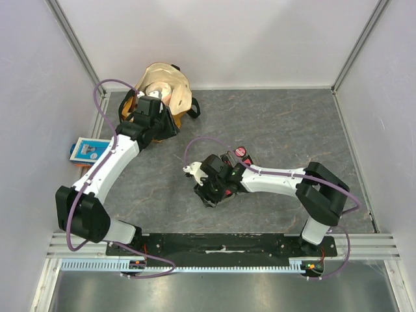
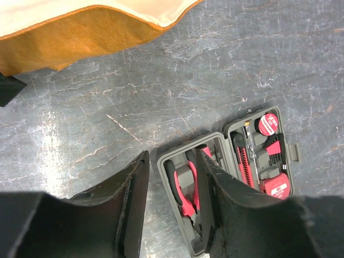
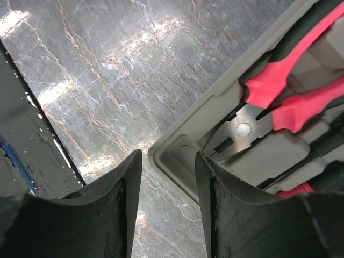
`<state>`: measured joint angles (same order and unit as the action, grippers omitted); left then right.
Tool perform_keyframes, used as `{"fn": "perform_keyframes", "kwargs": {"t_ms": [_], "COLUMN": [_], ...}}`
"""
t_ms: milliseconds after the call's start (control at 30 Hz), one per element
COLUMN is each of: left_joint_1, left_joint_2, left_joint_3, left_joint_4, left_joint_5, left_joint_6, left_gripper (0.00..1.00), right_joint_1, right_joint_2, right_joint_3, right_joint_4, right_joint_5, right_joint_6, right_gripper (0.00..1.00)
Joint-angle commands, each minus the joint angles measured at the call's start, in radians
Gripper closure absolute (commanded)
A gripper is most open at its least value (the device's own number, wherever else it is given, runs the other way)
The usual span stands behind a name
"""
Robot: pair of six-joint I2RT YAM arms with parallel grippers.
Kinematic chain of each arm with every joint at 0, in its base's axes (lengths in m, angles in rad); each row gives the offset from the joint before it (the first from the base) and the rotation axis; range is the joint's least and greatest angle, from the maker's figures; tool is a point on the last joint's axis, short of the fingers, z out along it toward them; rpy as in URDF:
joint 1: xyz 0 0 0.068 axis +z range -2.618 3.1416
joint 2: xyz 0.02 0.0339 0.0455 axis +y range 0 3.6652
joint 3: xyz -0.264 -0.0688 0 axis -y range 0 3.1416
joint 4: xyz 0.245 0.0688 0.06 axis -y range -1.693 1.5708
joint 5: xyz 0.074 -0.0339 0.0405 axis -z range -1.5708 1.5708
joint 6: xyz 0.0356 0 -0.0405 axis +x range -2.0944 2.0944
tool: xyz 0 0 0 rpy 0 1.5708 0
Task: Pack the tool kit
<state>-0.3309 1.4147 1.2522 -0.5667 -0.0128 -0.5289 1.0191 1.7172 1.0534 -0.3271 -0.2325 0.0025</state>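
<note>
- Two grippers: the left gripper (image 2: 172, 156) and the right gripper (image 3: 167, 156).
- One grey case (image 2: 226, 141), lying open directly under the right gripper.
- One pair of red-handled pliers (image 3: 290, 102), in the case half nearest the right gripper.
- One round tape measure (image 2: 269, 124), at the case corner farthest from the left gripper.
- One slim red-and-black tool (image 2: 243, 161), beside the pliers.
- One tan-and-yellow bag (image 1: 166, 88), just ahead of the left gripper.
- One blue-and-white packet (image 1: 88, 151), well apart from both grippers, on the left gripper's side.

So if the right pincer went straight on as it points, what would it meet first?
Probably the corner of the grey case, by the pliers, lying right ahead of the right pincer; depth is unclear.
</note>
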Motion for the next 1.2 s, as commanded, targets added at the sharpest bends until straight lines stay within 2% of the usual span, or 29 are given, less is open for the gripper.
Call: {"fn": "perform_keyframes", "kwargs": {"t_ms": [0, 100, 233, 300, 400, 467, 600, 633, 767, 867, 967, 1167], "left_joint_1": [0.004, 0.004, 0.004, 0.006, 0.006, 0.009, 0.013, 0.013, 0.021, 0.024, 0.027, 0.027], "left_joint_2": [-0.039, -0.048, -0.056, -0.062, -0.076, -0.083, -0.141, -0.166, -0.243, -0.27, -0.283, -0.234], "left_joint_3": [0.02, 0.007, -0.004, -0.01, -0.02, -0.027, -0.039, -0.045, -0.071, -0.095, -0.134, -0.201], "left_joint_4": [0.034, 0.041, 0.042, 0.042, 0.041, 0.037, 0.042, 0.059, 0.097, 0.097, 0.1, 0.151], "left_joint_5": [-0.032, -0.032, -0.032, -0.033, -0.033, -0.027, -0.044, -0.049, -0.036, 0.008, 0.106, 0.423], "left_joint_6": [0.037, 0.038, 0.047, 0.052, 0.058, 0.064, 0.09, 0.102, 0.127, 0.103, 0.067, 0.078], "left_gripper": [0.51, 0.42, 0.17, 0.12, 0.11, 0.11, 0.17, 0.17, 0.17, 0.17, 0.17, 0.19], "right_joint_1": [0.007, 0.013, 0.032, 0.048, 0.082, 0.102, 0.107, 0.107, 0.105, 0.105, 0.104, 0.105], "right_joint_2": [0.027, 0.048, 0.076, 0.087, 0.096, 0.093, 0.041, 0.021, -0.062, -0.138, -0.206, -0.315], "right_joint_3": [0.036, 0.04, 0.043, 0.043, 0.04, 0.037, 0.042, 0.04, 0.039, -0.021, -0.091, -0.191], "right_joint_4": [-0.012, -0.018, -0.02, -0.012, 0.013, 0.032, 0.062, 0.074, 0.128, 0.227, 0.309, 0.447], "right_joint_5": [-0.059, -0.079, -0.068, -0.05, 0.037, 0.135, 0.191, 0.199, 0.266, 0.308, 0.354, 0.421], "right_joint_6": [-0.007, -0.004, -0.004, 0.028, 0.056, 0.088, 0.139, 0.143, 0.163, 0.175, 0.182, 0.166], "right_gripper": [0.49, 0.5, 0.53, 0.56, 0.65, 0.77, 0.97, 1.0, 1.0, 1.0, 1.0, 1.0]}}
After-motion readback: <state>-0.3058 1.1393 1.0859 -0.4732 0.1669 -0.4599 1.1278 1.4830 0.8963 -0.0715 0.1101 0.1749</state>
